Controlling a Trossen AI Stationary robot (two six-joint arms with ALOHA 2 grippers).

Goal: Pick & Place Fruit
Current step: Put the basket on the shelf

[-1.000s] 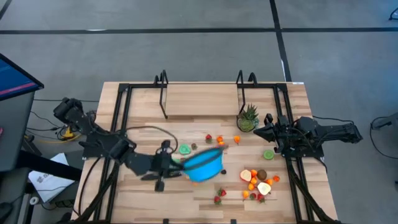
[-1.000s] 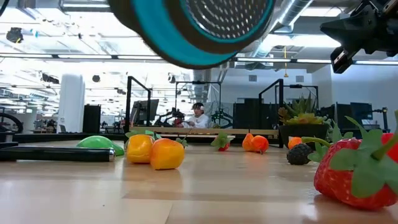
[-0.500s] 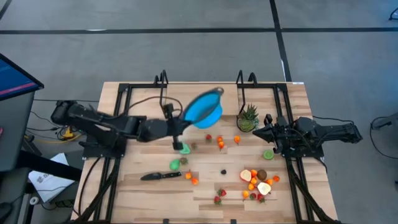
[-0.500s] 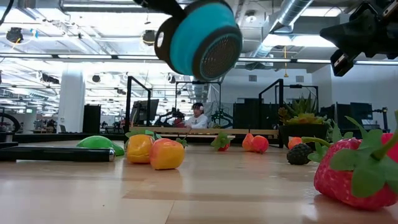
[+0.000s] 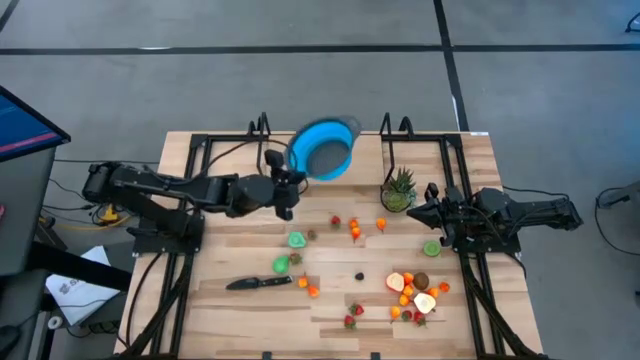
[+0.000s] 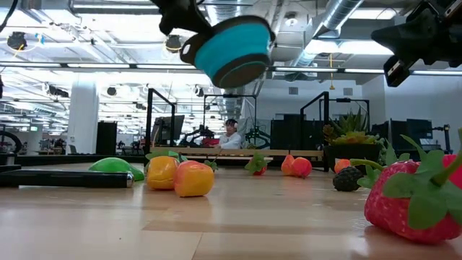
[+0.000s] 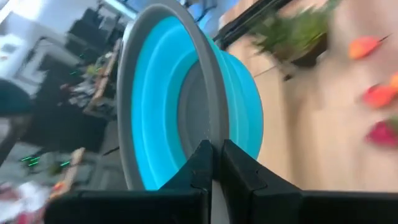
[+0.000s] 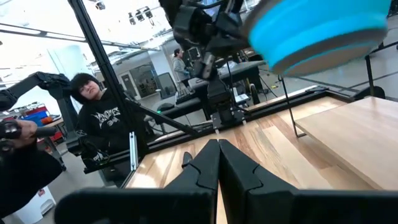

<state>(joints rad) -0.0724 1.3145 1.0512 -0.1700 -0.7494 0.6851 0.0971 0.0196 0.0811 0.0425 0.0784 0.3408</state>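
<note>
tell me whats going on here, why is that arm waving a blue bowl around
The left gripper is shut on the handle of a blue bowl and holds it in the air over the far side of the table, tipped on its side. The toy fruit lies scattered on the wood, mostly toward the right front, with none in the bowl. A knife lies near the front. The right gripper is shut and waits beside the potted plant.

The big red toy strawberry (image 6: 417,196) is cut off at the low view's 3 o'clock edge. The small toy fruits (image 7: 377,93) look blurry in the left wrist view.
</note>
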